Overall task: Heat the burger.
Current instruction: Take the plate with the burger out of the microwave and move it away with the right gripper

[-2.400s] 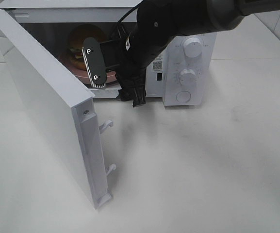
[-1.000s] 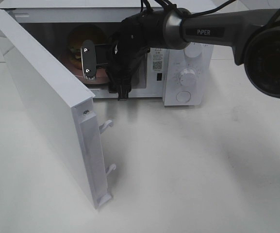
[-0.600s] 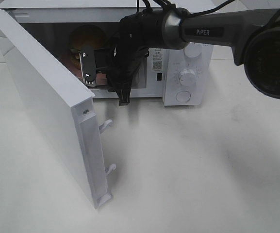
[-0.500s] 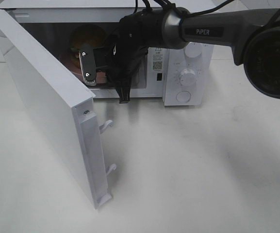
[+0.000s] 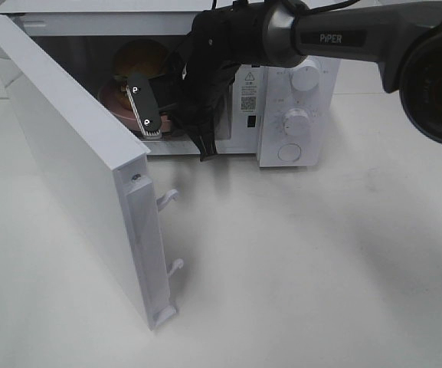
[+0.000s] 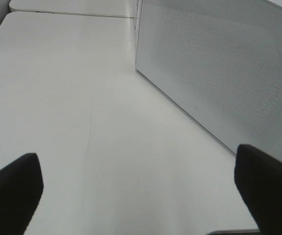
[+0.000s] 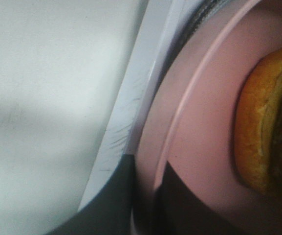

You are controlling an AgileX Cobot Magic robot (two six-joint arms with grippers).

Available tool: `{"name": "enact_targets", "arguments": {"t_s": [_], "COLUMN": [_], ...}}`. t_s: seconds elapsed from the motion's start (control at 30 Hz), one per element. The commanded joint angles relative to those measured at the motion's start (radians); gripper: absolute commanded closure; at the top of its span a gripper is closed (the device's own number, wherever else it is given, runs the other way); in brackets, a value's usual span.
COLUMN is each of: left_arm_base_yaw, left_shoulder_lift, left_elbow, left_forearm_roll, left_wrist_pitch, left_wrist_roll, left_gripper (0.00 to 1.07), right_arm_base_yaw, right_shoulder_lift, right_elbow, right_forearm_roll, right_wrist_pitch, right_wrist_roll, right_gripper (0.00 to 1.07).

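Door point(image 5: 75, 161) of the microwave point(image 5: 293, 92) hangs open nearest, then the right gripper point(image 5: 153, 115) pinches the plate point(image 7: 199, 122) rim inside its cavity, burger point(image 5: 135, 65) deepest, so a tilted or slipping plate might spill it.

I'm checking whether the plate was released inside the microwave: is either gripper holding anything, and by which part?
The right gripper is shut on the pink plate, pinching its rim; the burger sits on it untouched. The left gripper is open, holding nothing.
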Motion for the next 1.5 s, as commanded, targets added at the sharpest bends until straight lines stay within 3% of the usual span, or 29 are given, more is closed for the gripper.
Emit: {"name": "enact_targets", "arguments": {"t_s": [0.03, 0.33, 0.57, 0.8, 1.5], "left_arm_base_yaw": [0.001, 0.001, 0.001, 0.001, 0.001], "left_shoulder_lift": [-0.005, -0.005, -0.005, -0.005, -0.005], "left_elbow": [0.006, 0.006, 0.006, 0.006, 0.006], "left_forearm_roll": [-0.008, -0.008, -0.008, -0.008, -0.008], "left_wrist_pitch": [-0.009, -0.009, -0.009, -0.009, -0.009], "left_wrist_roll": [0.002, 0.002, 0.002, 0.002, 0.002], "left_gripper": [0.07, 0.07, 0.07, 0.07, 0.07], "right_arm_base_yaw": [0.002, -0.002, -0.006, -0.027, -0.028], "right_shoulder_lift": [-0.055, -0.159, -0.263, -0.314, -0.470], "right_elbow": [0.077, 0.259, 0.378, 0.421, 0.619], "right_forearm_roll": [0.013, 0.026, 0.153, 0.208, 0.205], "right_wrist_pitch": [-0.026, -0.133, -0.160, -0.161, -0.205], "right_wrist_roll": [-0.059, -0.140, -0.309, -0.368, -0.387], "right_gripper": [1.07, 1.07, 1.07, 1.07, 1.07]}}
